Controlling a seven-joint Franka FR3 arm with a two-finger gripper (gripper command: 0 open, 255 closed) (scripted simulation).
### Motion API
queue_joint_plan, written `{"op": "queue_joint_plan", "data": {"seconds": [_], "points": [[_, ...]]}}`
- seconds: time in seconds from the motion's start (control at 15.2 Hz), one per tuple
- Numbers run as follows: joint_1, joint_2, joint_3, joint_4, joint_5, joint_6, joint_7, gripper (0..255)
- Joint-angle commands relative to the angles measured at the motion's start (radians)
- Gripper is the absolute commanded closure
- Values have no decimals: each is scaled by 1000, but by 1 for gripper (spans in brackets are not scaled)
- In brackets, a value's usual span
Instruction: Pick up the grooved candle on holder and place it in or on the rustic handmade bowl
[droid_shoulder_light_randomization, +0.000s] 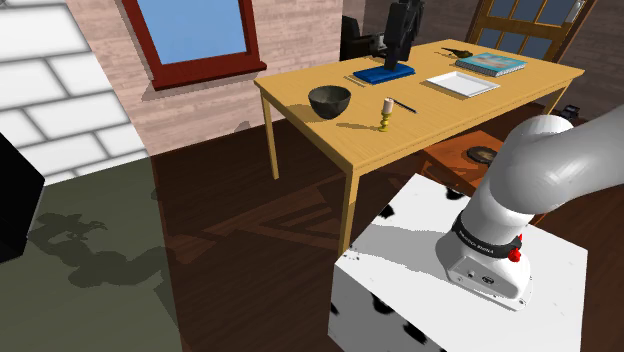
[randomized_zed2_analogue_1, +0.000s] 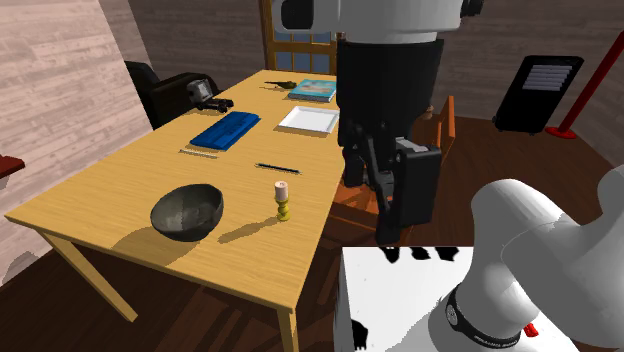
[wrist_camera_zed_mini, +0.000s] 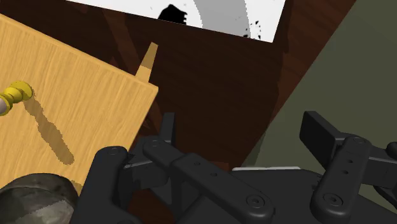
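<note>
Second exterior view, left to right. Dark grey bowl (randomized_zed2_analogue_1: 187, 211) sits on the wooden table (randomized_zed2_analogue_1: 90, 220), near the corner closest to the robot. Just to its right, apart from it, is the candle (randomized_zed2_analogue_1: 283, 200): a pale ribbed stub, upright on a small yellow holder, casting a long shadow toward the bowl. Behind the candle lies a thin dark pen (randomized_zed2_analogue_1: 277, 168). Farther back are a flat blue pad (randomized_zed2_analogue_1: 225, 130), a white tray (randomized_zed2_analogue_1: 309, 119) and a book (randomized_zed2_analogue_1: 314, 90) whose cover print cannot be read. Right of the table edge the black gripper (wrist_camera_zed_mini: 240, 124) hangs over the dark floor, well apart from the candle and touching nothing. In the wrist view its fingers (wrist_camera_zed_mini: 167, 124) stand spread with bare floor between them, the table corner, yellow holder and bowl rim off to one side. Farthest right is the white stand (randomized_zed2_analogue_1: 400, 300), blotched black, carrying the white arm (randomized_zed2_analogue_1: 540, 250). A dark band (randomized_zed2_analogue_1: 490, 325) on the arm bears small white lettering, illegible, with a red button beside it.
</note>
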Motion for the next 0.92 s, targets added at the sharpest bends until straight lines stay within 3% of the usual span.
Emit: {"op": "queue_joint_plan", "data": {"seconds": [0.0,0.86], "points": [[0,0,0,0,0,0,0,0],[-101,225,-172,-88,-131,314,-153,0]]}}
